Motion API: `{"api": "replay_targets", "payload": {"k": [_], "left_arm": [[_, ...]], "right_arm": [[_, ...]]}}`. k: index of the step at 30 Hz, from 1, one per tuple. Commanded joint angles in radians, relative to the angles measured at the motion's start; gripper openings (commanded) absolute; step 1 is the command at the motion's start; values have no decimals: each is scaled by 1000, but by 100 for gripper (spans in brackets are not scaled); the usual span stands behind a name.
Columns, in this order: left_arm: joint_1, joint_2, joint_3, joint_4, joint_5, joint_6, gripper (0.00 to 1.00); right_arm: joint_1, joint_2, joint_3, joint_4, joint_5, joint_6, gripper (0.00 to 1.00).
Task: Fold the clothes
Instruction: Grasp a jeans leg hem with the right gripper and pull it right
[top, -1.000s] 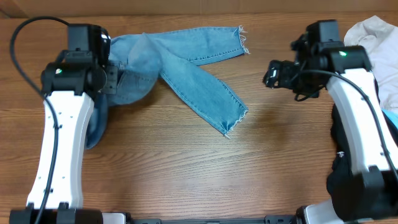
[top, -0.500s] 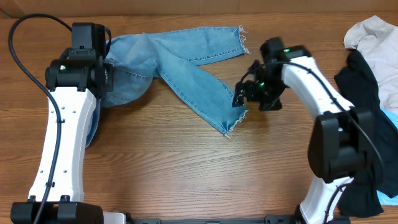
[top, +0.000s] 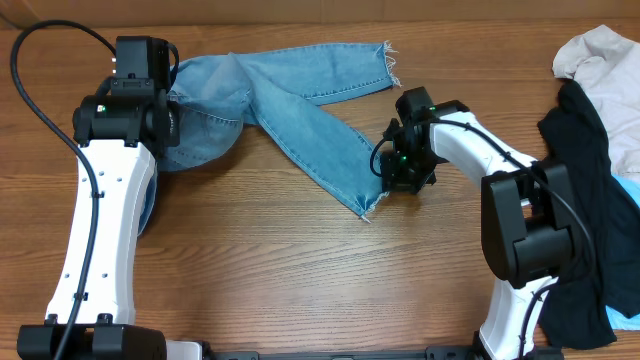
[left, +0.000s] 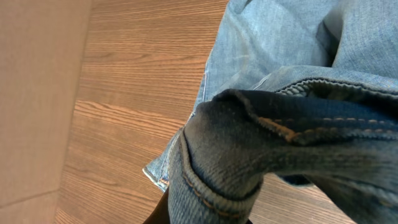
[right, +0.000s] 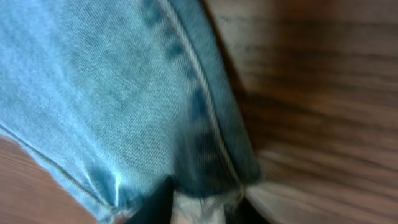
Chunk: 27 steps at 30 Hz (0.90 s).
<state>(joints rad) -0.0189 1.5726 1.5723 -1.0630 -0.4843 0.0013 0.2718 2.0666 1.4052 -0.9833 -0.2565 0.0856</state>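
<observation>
Jeans (top: 300, 120) lie along the far edge of the worktop (top: 300, 290), left of centre. Not folded yet. The waist end is bunched toward the far left corner. Two legs fan out toward the middle, one running along the far edge and one angled toward the near side, frayed hem at its tip.

Change: a second ago the right gripper (top: 385, 165) was well off to the right with jaws wide, near the pile at the right edge. It has now swung in to the angled leg's hem. In the wrist view the side seam and denim edge run straight down into the fingers and the cloth puckers there, so the jaws look pinched on the leg edge just above the fray.

Left gripper (top: 172, 120) has not moved. Jaws closed on the thick waistband bunch, which sits folded over right in front of its camera.

Meaning: both ends of the jeans now look held, so the grab step is about done. Likely next is dragging the leg away to the right to stretch the jeans out flat. Risk: the right pinch is on the very edge and could slip.

Black garment (top: 580, 150) and off-white cloth (top: 600, 50) sit at the far right corner, untouched.
</observation>
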Motion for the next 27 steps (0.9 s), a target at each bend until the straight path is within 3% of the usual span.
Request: {"api": "replay_targets", "payload": {"k": [1, 7, 10, 15, 17, 21, 24, 27], "left_arm": [[-1, -11, 9, 5, -49, -21, 4], [1, -11, 9, 29, -143, -19, 4], [24, -11, 9, 199, -150, 66, 4], [53, -11, 19, 495, -187, 324, 4], [60, -11, 42, 525, -264, 323, 4], [61, -15, 64, 385, -293, 224, 4], [60, -15, 64, 75, -201, -22, 4], [71, -15, 64, -106, -85, -160, 4]], "right_arm": [[8, 4, -7, 20, 6, -5, 4], [-74, -16, 72, -8, 191, 99, 4], [-193, -61, 219, -108, 286, 128, 4], [-360, -117, 438, -241, 285, 127, 4], [-409, -135, 499, -291, 285, 124, 4], [-463, -161, 526, -362, 285, 124, 4], [-488, -158, 525, -447, 305, 124, 4], [-501, -158, 525, -490, 343, 124, 4]]}}
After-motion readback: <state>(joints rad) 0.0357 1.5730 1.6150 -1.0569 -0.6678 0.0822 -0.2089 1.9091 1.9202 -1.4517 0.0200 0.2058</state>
